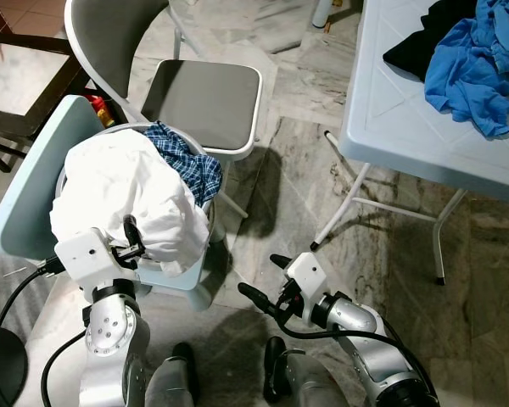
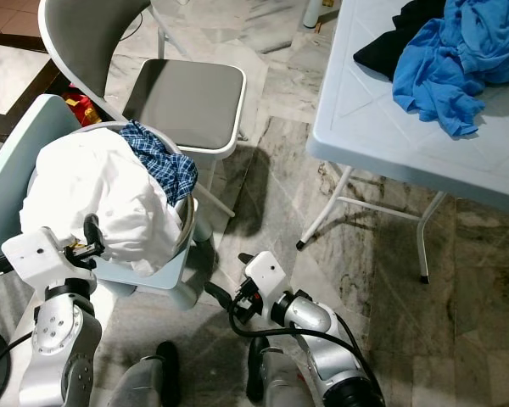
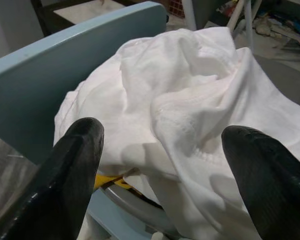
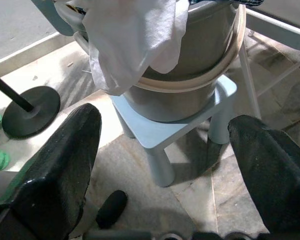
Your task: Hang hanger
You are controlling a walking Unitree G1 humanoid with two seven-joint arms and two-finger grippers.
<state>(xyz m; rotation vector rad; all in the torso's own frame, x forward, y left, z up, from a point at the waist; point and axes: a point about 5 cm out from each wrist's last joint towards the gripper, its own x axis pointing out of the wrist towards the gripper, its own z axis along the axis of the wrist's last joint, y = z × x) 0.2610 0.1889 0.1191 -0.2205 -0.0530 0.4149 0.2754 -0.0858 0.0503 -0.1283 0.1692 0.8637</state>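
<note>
hovering left gripper (image 3: 160, 165), fingers apart, before white garment (image 1: 123, 191)

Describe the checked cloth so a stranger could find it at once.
Find the small light-blue chair on the robot's left, with a grey tub on its seat. The blue-and-white checked cloth lies at the tub's far rim beside the white garment, the only patterned fabric there.

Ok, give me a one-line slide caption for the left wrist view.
Open left gripper poised over a crumpled white garment piled in a basin on a light blue stool.
</note>
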